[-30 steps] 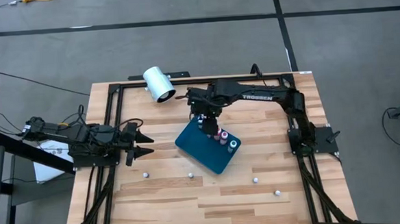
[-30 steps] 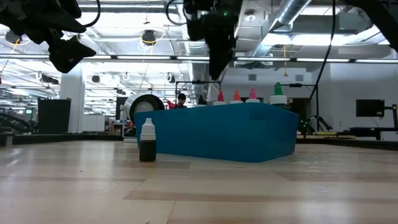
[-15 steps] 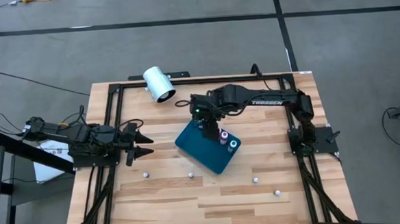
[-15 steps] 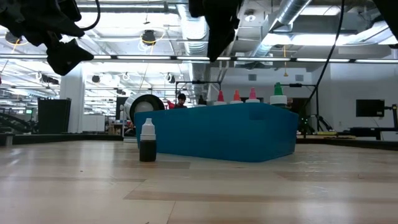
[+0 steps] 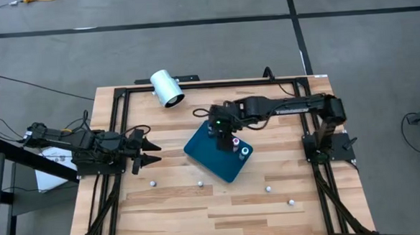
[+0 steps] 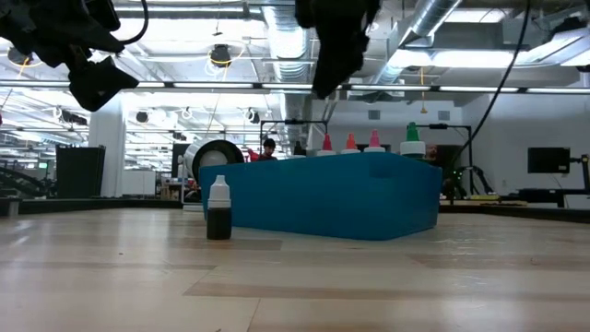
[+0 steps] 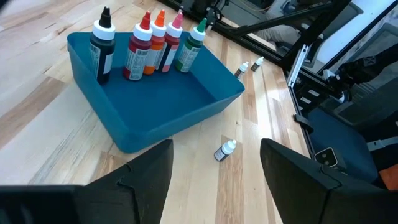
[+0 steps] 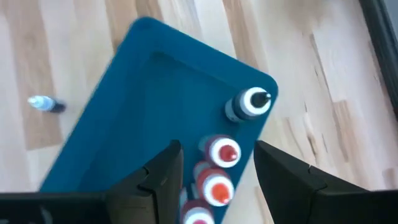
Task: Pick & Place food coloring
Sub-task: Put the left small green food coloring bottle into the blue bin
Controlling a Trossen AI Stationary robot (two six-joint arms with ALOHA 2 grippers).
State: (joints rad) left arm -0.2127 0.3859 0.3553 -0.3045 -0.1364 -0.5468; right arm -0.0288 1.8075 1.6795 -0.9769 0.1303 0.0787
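1. High view: the teal tray (image 5: 216,160) lies turned at an angle near the middle of the wooden table (image 5: 171,206). The right gripper (image 5: 219,135) hangs over the tray's far end, right above the row of food coloring bottles (image 5: 238,148), and hides some of them. Four small loose bottles (image 5: 199,183) lie scattered on the table on the near side of the tray. A white cylinder (image 5: 167,88) lies at the far edge of the table, up and to the left of the tray. The left gripper (image 5: 148,151) waits well to the left of the tray, its fingers spread with nothing between them.

2. Low view: five bottles stand inside the tray (image 6: 323,194), only their tops clear of the wall. One dark bottle (image 6: 218,209) stands upright on the table just before the tray's left corner. The right gripper (image 6: 334,55) hangs above the tray, apart from the bottle tops.

3. Left wrist view: the left gripper (image 7: 214,163), spread wide, points past the tray (image 7: 155,102), which lies up and to the left; five upright bottles line its far wall, and a loose bottle (image 7: 225,149) lies beside its near corner.

4. Right wrist view: the right gripper (image 8: 217,158) looks straight down into the tray (image 8: 149,106), fingers parted and holding nothing, with the bottle row (image 8: 225,152) directly beneath them.
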